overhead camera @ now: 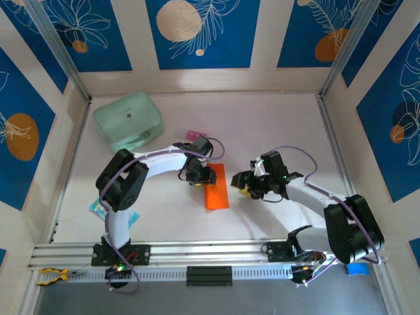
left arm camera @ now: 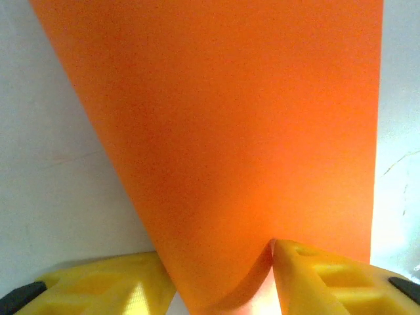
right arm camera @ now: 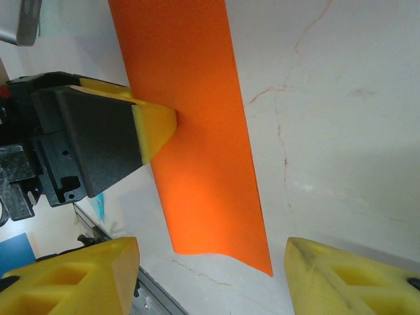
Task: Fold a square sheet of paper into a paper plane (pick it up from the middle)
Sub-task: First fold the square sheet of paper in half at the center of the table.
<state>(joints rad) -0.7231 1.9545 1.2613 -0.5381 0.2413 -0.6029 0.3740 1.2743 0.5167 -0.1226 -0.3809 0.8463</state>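
Observation:
The square sheet of paper (overhead camera: 218, 189) is bright orange and lies on the white table as a long narrow strip between the two arms. My left gripper (overhead camera: 200, 175) stands at the strip's left edge near the middle of its length. In the left wrist view the paper (left arm camera: 230, 131) runs between the spread yellow fingers, and the right fingertip (left arm camera: 289, 259) touches it. The left gripper (left arm camera: 220, 262) is open. My right gripper (overhead camera: 245, 184) hovers just right of the strip. In the right wrist view the right gripper (right arm camera: 211, 252) is open, and the paper's (right arm camera: 197, 131) near end lies ahead of it.
A mint-green case (overhead camera: 128, 120) sits at the back left, with a small pink block (overhead camera: 195, 135) beside the left arm. A blue-and-white packet (overhead camera: 98, 209) lies by the left base. The aluminium rail (overhead camera: 210, 252) runs along the near edge.

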